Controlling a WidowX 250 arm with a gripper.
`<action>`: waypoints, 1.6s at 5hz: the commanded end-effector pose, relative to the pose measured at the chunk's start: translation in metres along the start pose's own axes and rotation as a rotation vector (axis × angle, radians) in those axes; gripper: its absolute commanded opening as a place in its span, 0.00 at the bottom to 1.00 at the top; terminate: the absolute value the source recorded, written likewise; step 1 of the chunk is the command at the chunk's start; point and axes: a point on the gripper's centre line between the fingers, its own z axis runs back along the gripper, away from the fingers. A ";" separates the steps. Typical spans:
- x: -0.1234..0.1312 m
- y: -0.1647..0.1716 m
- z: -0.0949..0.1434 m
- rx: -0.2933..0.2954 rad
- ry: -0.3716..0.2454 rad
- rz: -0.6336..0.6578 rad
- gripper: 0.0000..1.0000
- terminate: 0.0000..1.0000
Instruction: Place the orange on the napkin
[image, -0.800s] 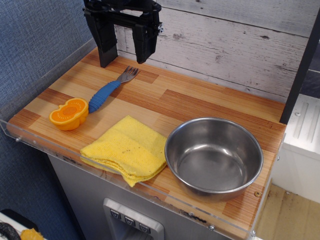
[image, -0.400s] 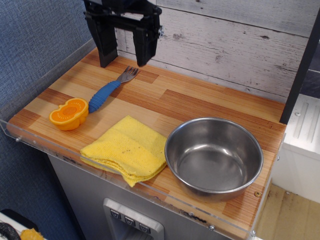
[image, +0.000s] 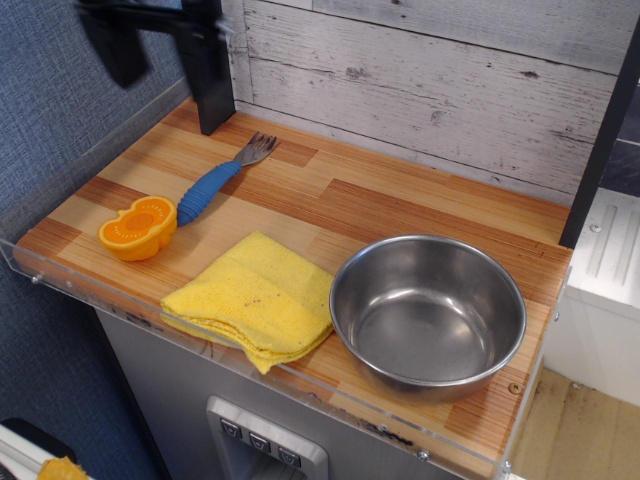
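The orange (image: 140, 227) is a toy half with its cut face up, lying on the wooden counter at the front left. The yellow napkin (image: 255, 298) lies folded at the front edge, to the right of the orange and apart from it. My black gripper (image: 168, 98) hangs at the back left, above the counter's far corner, well behind the orange. Its two fingers are spread wide with nothing between them. The left finger is motion-blurred.
A blue-handled fork (image: 215, 180) lies just behind the orange, pointing to the back wall. A steel bowl (image: 428, 375) stands at the front right, next to the napkin. A clear plastic lip (image: 60, 285) edges the counter. A plank wall closes the back.
My gripper has swung to the left, its left finger now over the counter's left edge. The orange, napkin, fork and bowl have not moved.
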 end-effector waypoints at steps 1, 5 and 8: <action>-0.043 0.046 -0.017 0.094 -0.044 0.007 1.00 0.00; -0.035 0.049 -0.074 0.026 -0.020 -0.027 1.00 0.00; -0.010 0.044 -0.104 0.093 -0.037 -0.019 1.00 0.00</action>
